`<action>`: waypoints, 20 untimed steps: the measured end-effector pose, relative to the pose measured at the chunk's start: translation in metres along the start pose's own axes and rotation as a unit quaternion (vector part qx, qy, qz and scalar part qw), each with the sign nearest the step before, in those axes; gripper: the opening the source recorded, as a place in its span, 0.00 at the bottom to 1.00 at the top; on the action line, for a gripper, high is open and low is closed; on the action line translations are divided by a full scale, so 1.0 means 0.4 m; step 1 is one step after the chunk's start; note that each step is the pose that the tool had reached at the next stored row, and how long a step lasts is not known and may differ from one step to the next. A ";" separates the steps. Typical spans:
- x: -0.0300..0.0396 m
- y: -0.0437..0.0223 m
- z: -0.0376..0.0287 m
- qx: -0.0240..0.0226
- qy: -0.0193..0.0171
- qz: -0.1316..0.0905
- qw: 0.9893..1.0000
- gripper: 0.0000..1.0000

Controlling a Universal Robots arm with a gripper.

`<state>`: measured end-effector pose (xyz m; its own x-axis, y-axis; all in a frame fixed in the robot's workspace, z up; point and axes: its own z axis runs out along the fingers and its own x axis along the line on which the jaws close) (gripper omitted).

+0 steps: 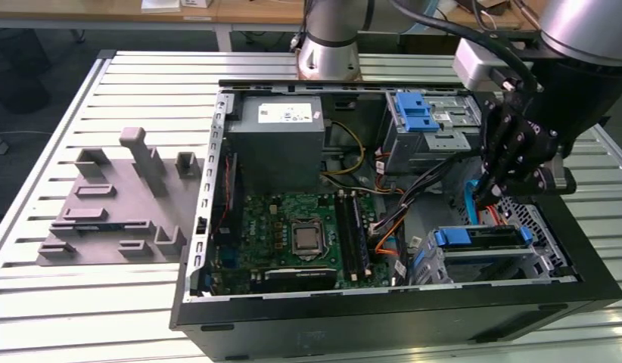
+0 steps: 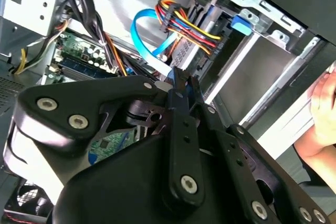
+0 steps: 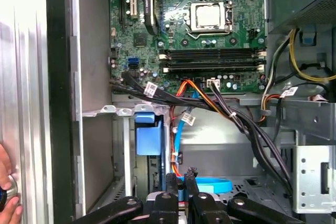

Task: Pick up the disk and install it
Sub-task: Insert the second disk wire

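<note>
The disk (image 1: 485,240), silver with a blue carrier, sits in the drive cage at the front corner of the open computer case, on the exterior view's right. Its blue carrier tab shows in both wrist views (image 3: 146,132) (image 2: 242,24). My gripper (image 1: 492,195) hangs just above and behind that cage, among the cables. Its black fingers stand close together in both wrist views (image 3: 180,179) (image 2: 181,80), nearly shut, most likely on something thin between them. A light blue data cable (image 3: 210,186) curls right past the fingertips.
Black and coloured cable bundles (image 3: 210,100) cross between the motherboard (image 1: 301,234) and the cage. A grey power-supply box (image 1: 281,140) and a second blue-latched bay (image 1: 417,113) lie at the back. A grey fixture (image 1: 119,204) rests on the table. A person's hand (image 2: 323,111) is at the table's edge.
</note>
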<state>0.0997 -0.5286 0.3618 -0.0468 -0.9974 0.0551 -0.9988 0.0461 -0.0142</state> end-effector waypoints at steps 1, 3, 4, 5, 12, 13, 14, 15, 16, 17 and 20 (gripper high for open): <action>0.005 0.000 0.001 0.000 0.000 0.000 1.000 0.17; 0.014 -0.001 0.003 0.000 0.000 0.000 1.000 0.17; 0.017 -0.001 0.005 0.000 0.000 0.000 1.000 0.17; 0.017 -0.001 0.005 0.000 0.000 0.000 1.000 0.17; 0.018 -0.001 0.006 0.000 -0.001 0.000 1.000 0.17; 0.019 -0.001 0.007 0.000 -0.005 0.000 1.000 0.17; 0.021 -0.001 0.008 -0.001 -0.011 0.000 1.000 0.17; 0.022 -0.001 0.010 -0.001 -0.016 0.000 1.000 0.17; 0.024 -0.001 0.012 -0.001 -0.017 0.000 1.000 0.17; 0.027 -0.001 0.014 -0.001 -0.018 0.000 1.000 0.17; 0.034 -0.001 0.020 -0.001 -0.018 0.000 1.000 0.17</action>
<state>0.0997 -0.5427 0.3546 -0.0468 -0.9987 0.0198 -0.9988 0.0466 -0.0125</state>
